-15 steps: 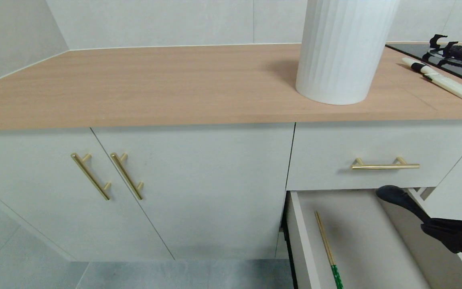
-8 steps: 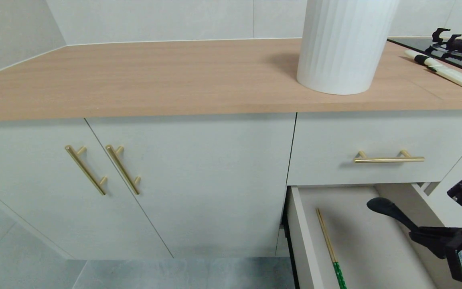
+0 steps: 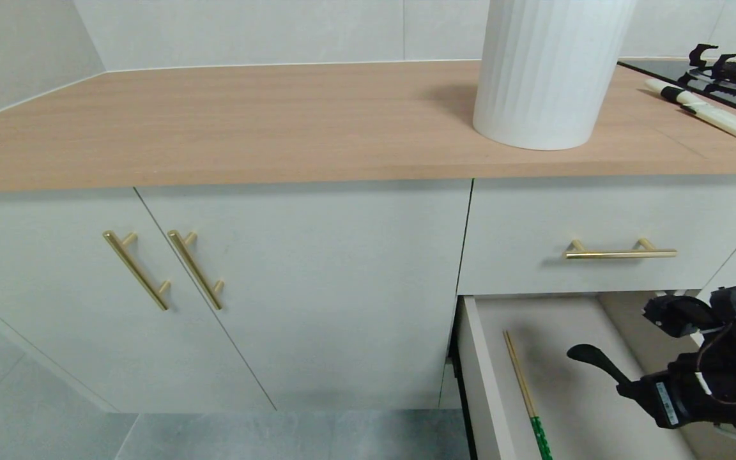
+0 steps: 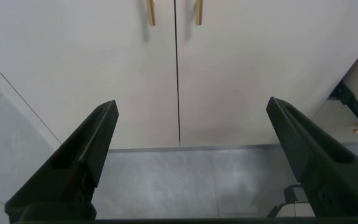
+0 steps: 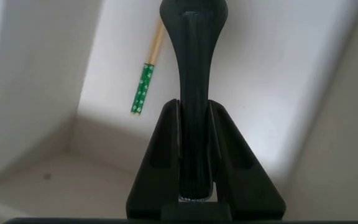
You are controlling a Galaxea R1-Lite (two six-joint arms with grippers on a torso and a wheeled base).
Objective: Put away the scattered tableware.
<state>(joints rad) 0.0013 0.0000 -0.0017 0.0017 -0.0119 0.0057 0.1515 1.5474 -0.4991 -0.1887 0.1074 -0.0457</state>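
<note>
Black spoon (image 5: 193,37), pinched in the right gripper (image 5: 193,115), points lengthwise over the open drawer (image 3: 478,370), right of the chopsticks (image 3: 520,377); the left gripper (image 4: 191,107) stands spread.

One spoon (image 3: 598,362) — two chopsticks (image 3: 517,370)

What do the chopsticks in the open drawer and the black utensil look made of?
The chopsticks: likely bamboo or wood, pale tan shafts with green patterned ends. The black utensil: probably plastic, uniform black with a dull sheen, though coated wood is possible.
</note>
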